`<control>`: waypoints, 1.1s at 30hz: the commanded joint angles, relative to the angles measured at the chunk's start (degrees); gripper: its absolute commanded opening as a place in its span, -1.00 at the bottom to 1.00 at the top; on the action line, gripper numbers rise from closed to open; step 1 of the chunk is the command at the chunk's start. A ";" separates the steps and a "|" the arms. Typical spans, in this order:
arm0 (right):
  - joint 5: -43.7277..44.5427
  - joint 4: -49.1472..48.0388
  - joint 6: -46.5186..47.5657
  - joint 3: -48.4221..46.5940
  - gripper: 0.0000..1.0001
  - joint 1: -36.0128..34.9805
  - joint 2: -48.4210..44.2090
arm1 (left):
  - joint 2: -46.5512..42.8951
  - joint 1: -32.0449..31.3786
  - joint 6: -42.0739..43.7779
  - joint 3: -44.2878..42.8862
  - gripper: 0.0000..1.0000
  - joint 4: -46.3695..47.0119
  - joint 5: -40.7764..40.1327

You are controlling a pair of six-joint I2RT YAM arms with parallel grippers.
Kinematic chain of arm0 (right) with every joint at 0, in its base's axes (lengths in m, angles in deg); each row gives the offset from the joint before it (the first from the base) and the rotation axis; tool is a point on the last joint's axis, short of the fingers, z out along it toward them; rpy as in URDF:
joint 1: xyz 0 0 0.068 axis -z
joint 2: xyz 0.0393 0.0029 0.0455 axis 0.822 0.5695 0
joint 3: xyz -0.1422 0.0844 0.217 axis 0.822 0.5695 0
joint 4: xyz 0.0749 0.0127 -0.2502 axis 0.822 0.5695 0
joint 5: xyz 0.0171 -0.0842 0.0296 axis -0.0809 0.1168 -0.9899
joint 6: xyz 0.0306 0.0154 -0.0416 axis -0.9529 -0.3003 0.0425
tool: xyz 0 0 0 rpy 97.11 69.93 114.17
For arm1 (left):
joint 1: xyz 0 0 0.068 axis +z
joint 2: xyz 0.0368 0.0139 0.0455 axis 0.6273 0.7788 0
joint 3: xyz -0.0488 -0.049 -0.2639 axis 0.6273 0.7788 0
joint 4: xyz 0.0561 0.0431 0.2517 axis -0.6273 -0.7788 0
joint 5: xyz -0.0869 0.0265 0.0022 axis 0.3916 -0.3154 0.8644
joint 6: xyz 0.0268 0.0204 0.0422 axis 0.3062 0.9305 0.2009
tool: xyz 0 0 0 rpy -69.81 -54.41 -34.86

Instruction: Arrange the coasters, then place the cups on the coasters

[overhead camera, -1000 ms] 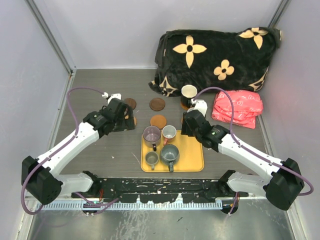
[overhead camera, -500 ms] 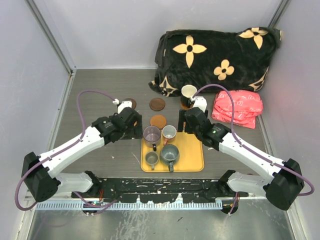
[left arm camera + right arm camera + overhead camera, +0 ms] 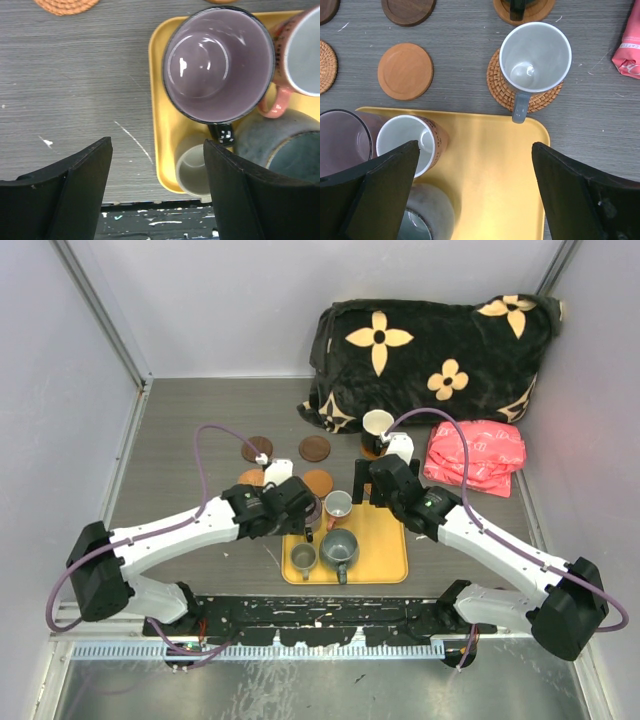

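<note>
A woven tan wicker coaster [image 3: 250, 478] and a dark brown round wooden coaster [image 3: 257, 448] lay bare at the left of the grey worktop [image 3: 180, 430]. Beside them the left gripper [image 3: 157, 185] hovered over the left end of the yellow rectangular tray [image 3: 159, 125], its jaws apart and holding nothing. Just ahead of it, on the tray, stood the translucent purple handled mug [image 3: 217, 60], crowded by the pink-sided white mug [image 3: 300, 50], a dark grey mug [image 3: 285, 150] and the small olive cup [image 3: 194, 172]. The purple mug looked stiff and glossy, probably slippery and breakable. Its free left wall seemed the best place to pinch, one finger inside the rim, since the dark handle [image 3: 221, 132] pointed in among its neighbours. An orange-brown wooden coaster [image 3: 405, 71] lay bare just beyond the tray. Further right, the right gripper [image 3: 477, 200] hung wide open and empty above the tray's bare middle. Past the tray's far right corner a pale grey mug [image 3: 535, 55] sat on a second wicker coaster [image 3: 500, 95], and behind it the black mug [image 3: 378, 423] stood on a light brown coaster [image 3: 542, 12].
</note>
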 commanded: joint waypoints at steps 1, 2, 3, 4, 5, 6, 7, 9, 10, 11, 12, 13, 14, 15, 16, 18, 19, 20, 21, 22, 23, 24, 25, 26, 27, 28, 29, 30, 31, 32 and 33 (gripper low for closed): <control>1.42 -1.98 0.74 -1.20 1.00 0.47 -1.61 | 2.68 -3.67 -4.82 -4.29 0.50 0.82 -4.92; 1.75 -1.45 0.74 -1.23 1.00 0.54 -1.73 | 3.64 -4.32 -5.54 -4.97 0.50 0.48 -5.43; 2.23 -0.98 0.75 -1.31 1.00 0.68 -2.00 | 4.60 -4.87 -6.21 -5.64 0.49 0.16 -5.87; 2.62 -0.64 0.74 -1.31 1.00 0.83 -2.18 | 5.49 -5.43 -6.75 -6.34 0.49 -0.13 -6.44; 2.93 -0.35 0.80 -1.30 1.00 1.11 -2.57 | 6.23 -6.09 -7.33 -6.91 0.46 -0.49 -7.14; 2.99 -0.03 0.90 -1.22 1.00 1.36 -3.04 | 7.11 -6.79 -8.31 -7.88 0.44 -1.16 -8.00; 3.15 0.16 1.00 -0.97 1.00 1.55 -3.58 | 7.69 -7.38 -9.01 -8.47 0.43 -1.71 -8.67; 3.72 0.73 0.92 -0.69 1.00 1.87 -4.75 | 8.39 -8.36 -9.77 -9.24 0.41 -1.85 -9.26; 4.08 1.11 0.79 -0.53 1.00 2.06 -5.33 | 8.57 -8.68 -10.04 -9.32 0.40 -1.58 -9.38; 4.32 1.44 0.72 -0.26 1.00 2.19 -6.11 | 8.80 -8.88 -10.33 -9.24 0.38 -1.21 -9.35; 4.58 1.69 0.54 0.03 1.00 2.46 -6.75 | 9.06 -8.99 -10.57 -9.20 0.36 -0.97 -9.18; 4.77 2.08 0.33 0.22 1.00 2.60 -7.35 | 9.27 -9.03 -10.95 -9.00 0.31 -0.79 -8.98; 4.95 2.50 0.16 0.44 1.00 2.84 -7.90 | 9.56 -9.08 -11.22 -8.82 0.28 -0.50 -8.81; 5.08 2.82 -0.01 0.69 1.00 2.90 -8.48 | 9.79 -9.10 -11.36 -8.56 0.24 -0.04 -8.54; 5.10 3.19 -0.21 0.78 1.00 2.90 -9.03 | 10.06 -9.12 -11.60 -8.28 0.22 0.49 -8.32; 5.26 3.91 -0.68 1.03 1.00 2.90 -9.96 | 10.49 -9.13 -12.02 -7.67 0.20 1.20 -8.06; 5.35 4.23 -0.88 1.13 1.00 2.91 -10.44 | 10.77 -9.13 -12.48 -7.42 0.19 1.18 -8.11; 5.45 4.61 -1.01 1.18 1.00 2.85 -10.83 | 10.99 -9.13 -12.84 -7.08 0.18 2.43 -8.19; 5.54 4.89 -1.03 1.22 1.00 2.86 -11.27 | 11.19 -9.18 -13.01 -6.82 0.16 3.21 -8.27; 5.73 5.15 -1.05 1.29 1.00 2.88 -11.70 | 11.45 -9.21 -13.37 -6.60 0.15 3.47 -8.43; 5.99 5.54 -1.12 1.21 1.00 2.91 -12.09 | 11.63 -9.26 -13.71 -6.50 0.14 3.73 -8.59; 6.26 5.81 -1.11 1.17 1.00 2.91 -12.44 | 11.81 -9.34 -13.79 -6.32 0.13 4.06 -8.85; 6.44 6.12 -1.11 1.21 1.00 2.89 -12.79 | 11.98 -9.41 -14.02 -6.06 0.11 4.39 -9.29; 6.63 6.26 -1.04 1.22 1.00 2.91 -13.14 | 12.20 -9.58 -14.24 -5.92 0.09 4.52 -9.64; 6.80 6.48 -0.96 1.23 1.00 2.85 -13.35 | 12.46 -9.69 -14.38 -5.73 0.08 4.98 -10.02; 6.98 6.66 -0.97 1.28 1.00 2.90 -13.46 | 12.73 -9.73 -14.44 -5.49 0.07 5.34 -10.08; 7.08 6.83 -0.97 1.23 1.00 2.91 -13.58 | 13.07 -9.74 -14.69 -5.45 0.07 5.46 -10.04; 7.12 6.95 -0.99 1.32 1.00 2.87 -13.78 | 13.37 -9.81 -14.79 -5.36 0.07 5.63 -10.05; 7.15 6.99 -1.02 1.38 1.00 2.90 -13.85 | 13.69 -9.83 -14.93 -5.43 0.06 5.58 -10.08; 7.20 7.08 -1.10 1.40 1.00 2.89 -14.05 | 13.94 -9.91 -15.00 -5.50 0.00 5.43 -10.15; 7.22 7.24 -1.16 1.49 1.00 2.91 -14.20 | 14.10 -9.96 -15.13 -5.45 -0.05 5.25 -10.47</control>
